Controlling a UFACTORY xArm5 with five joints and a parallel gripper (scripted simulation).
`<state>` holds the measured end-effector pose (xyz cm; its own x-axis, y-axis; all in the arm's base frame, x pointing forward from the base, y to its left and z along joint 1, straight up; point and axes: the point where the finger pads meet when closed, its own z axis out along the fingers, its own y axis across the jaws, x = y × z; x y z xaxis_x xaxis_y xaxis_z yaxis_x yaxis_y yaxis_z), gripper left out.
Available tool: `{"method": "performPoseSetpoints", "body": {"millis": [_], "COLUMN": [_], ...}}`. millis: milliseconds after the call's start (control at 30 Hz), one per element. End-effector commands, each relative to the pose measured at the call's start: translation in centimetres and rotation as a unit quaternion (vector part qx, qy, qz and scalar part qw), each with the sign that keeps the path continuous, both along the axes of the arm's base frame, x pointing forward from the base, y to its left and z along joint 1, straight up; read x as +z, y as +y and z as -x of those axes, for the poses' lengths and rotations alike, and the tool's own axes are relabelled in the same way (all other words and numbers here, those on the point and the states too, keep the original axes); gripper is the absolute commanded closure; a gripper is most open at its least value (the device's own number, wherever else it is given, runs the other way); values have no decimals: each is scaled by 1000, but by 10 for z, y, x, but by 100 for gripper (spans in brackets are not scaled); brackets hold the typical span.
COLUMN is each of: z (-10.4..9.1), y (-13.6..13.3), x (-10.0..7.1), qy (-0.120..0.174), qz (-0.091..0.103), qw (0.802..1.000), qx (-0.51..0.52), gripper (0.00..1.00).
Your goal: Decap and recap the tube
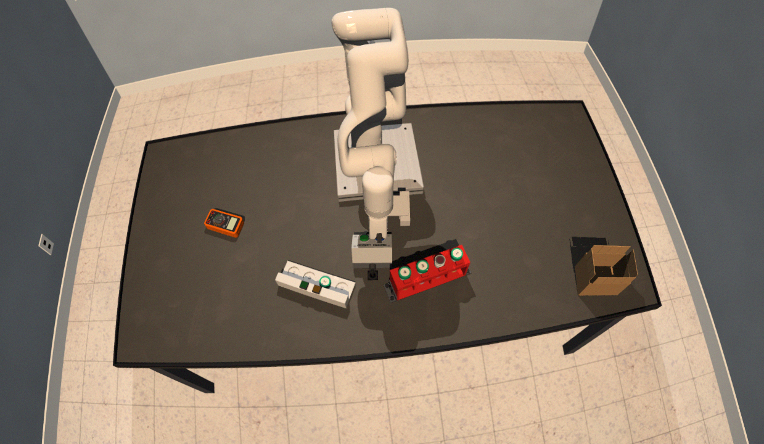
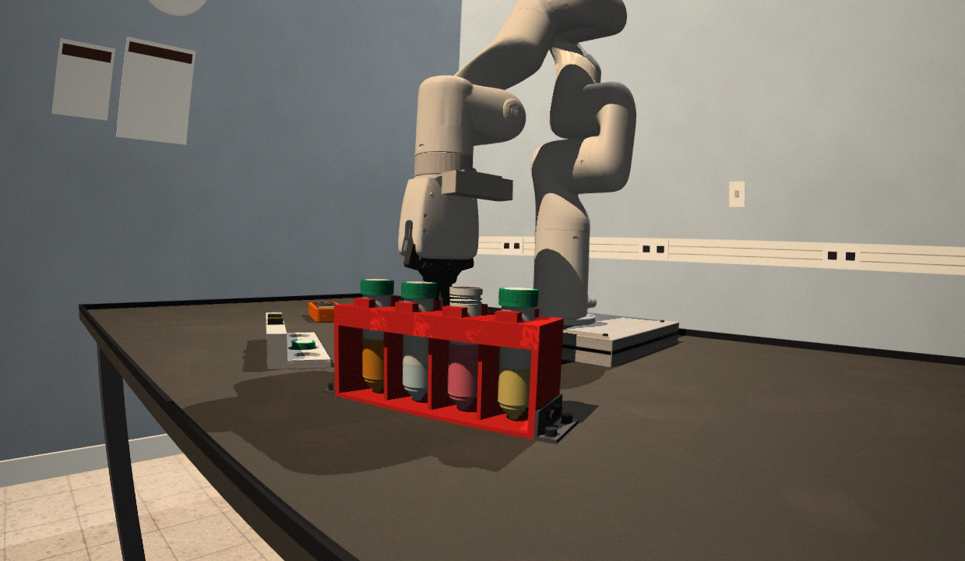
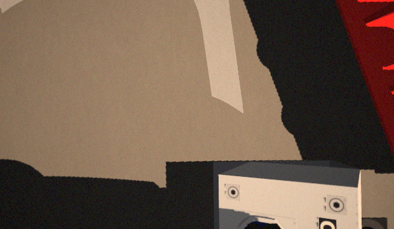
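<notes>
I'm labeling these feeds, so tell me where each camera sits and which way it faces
Top: high overhead, looking down on the table; the whole arm shows.
Exterior: off the table's far side, facing the arm's base across the red tube rack; arm and shut tool show.
Wrist: on the arm, looking down at the key housing; none of the arm shows.
Shared: the red rack appears in all three; the cap tray in top and exterior.
</notes>
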<state>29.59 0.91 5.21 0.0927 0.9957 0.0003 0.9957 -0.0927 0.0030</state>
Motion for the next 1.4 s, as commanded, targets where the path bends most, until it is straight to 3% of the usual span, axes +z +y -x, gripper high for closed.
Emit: {"method": "performPoseSetpoints", "body": {"millis": [0,533,867,1167,1200,1367], "z": [-1,-1,-1,-1,-7,-27], "y": [0,0,0,0,-6,-27], "x": [-1,-2,28,29,28,26], "qy": [-1,-1,-1,-1,-1,-1], "qz": [-1,-1,-1,-1,0,0], "qw": [1000,1000,1000,1000,999,984], "qx": [0,0,0,0,42,179], "gripper": [100,100,100,100,0,0]}}
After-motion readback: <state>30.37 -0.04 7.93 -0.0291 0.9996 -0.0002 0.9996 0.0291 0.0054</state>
